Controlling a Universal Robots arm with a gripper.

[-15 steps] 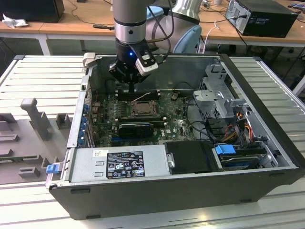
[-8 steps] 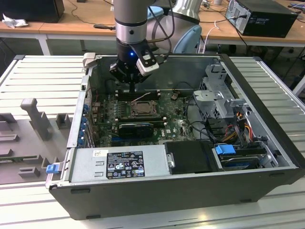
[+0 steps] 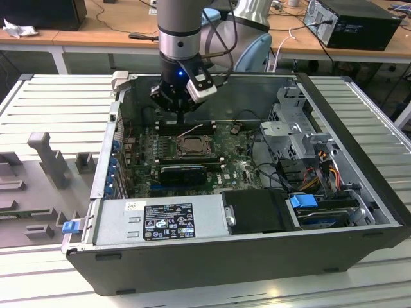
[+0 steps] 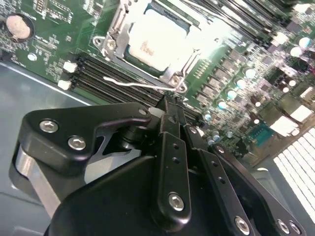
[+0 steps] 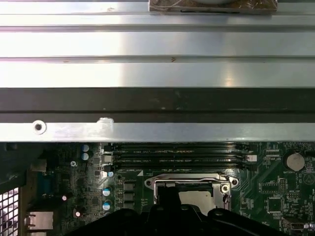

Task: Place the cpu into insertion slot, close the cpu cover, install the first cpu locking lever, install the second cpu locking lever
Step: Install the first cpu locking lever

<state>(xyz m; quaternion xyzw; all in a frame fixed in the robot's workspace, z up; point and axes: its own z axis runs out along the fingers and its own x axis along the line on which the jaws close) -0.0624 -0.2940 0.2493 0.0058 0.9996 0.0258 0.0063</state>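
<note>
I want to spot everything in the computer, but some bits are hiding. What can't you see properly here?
- The near part of the cpu: in the first wrist view the black gripper hides it.
- The cpu cover and its levers: too small in the exterior view to judge whether they are locked.

Ribbed metal bench [image 3: 58, 102] under an open computer case [image 3: 359, 212]. Wooden desks [image 3: 96, 32] behind with cables, a black box [image 3: 353, 22] on the exterior view's right. Bright even light.
</note>
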